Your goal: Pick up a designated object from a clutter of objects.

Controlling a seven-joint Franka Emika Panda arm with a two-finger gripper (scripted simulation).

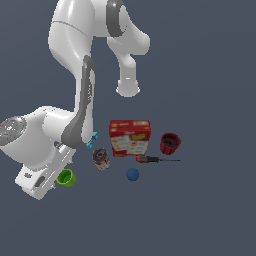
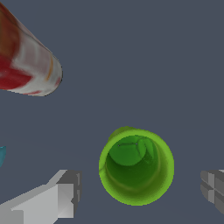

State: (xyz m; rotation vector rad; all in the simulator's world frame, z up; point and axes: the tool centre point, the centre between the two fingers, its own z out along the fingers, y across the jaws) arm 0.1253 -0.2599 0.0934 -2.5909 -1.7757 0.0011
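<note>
Gripper (image 2: 140, 192) is spread wide, one finger (image 2: 57, 199) seen on each side of the lime-green cup (image 2: 136, 166), untouched. Cup stands upright, near the can (image 1: 101, 159).

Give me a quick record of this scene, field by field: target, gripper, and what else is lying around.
target: green cup, upright, mouth open to the wrist view
gripper: gripper above the cup, jaws open, one on each side of it, not touching
nearest item: can, apart from the cup
box: red cracker box, lying flat
beside box: dark red cup on the exterior view's right
in front of box: screwdriver, blue ball
partly hidden: cyan block, behind the arm
</note>
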